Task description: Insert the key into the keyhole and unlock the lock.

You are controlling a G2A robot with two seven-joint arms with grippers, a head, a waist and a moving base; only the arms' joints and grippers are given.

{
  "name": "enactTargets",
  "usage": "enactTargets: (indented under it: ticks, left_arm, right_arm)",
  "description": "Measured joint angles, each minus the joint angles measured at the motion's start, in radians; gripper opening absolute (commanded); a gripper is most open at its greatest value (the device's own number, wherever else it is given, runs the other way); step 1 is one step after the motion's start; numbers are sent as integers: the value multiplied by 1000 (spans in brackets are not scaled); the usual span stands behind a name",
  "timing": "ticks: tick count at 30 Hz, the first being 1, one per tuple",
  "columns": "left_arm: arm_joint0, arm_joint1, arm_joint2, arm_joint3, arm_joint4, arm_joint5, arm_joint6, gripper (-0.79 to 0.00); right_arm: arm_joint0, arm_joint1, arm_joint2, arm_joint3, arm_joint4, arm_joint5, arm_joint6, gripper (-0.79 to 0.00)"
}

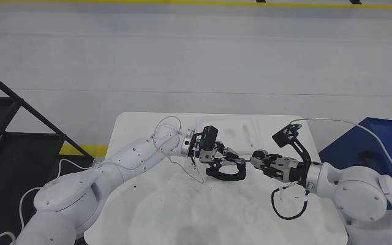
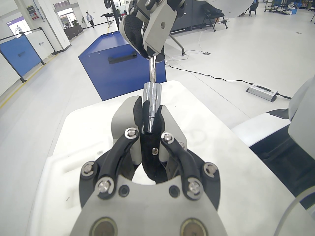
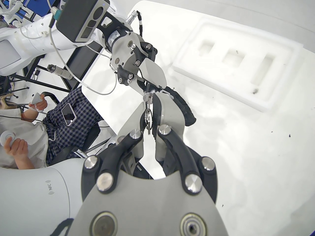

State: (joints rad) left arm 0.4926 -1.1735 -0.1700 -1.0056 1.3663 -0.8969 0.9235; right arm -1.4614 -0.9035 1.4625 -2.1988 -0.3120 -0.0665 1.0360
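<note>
Key (image 2: 152,69) tip meets lock (image 2: 152,99), well inside table (image 1: 184,208) edges.

Silver key (image 2: 152,69) seems tip-deep in the chrome-barrelled, black-cabled lock (image 2: 152,100).

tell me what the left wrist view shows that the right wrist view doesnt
Left wrist view: the key blade-first at the end of the chrome lock, seen along the barrel, with a blue box on the floor behind. Right wrist view: the foam tray with its three recesses, and the left arm's wrist camera. Both: the left gripper shut on the lock, the right gripper shut on the key, over the white table.
</note>
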Motion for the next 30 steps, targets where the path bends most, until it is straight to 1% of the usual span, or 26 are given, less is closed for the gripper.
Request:
enactTargets:
  ticks: [30]
  left_arm:
    - [-1, -1, 0, -8, 2, 4, 4, -785]
  right_arm:
    - [44, 2, -59, 9, -24, 40, 5, -785]
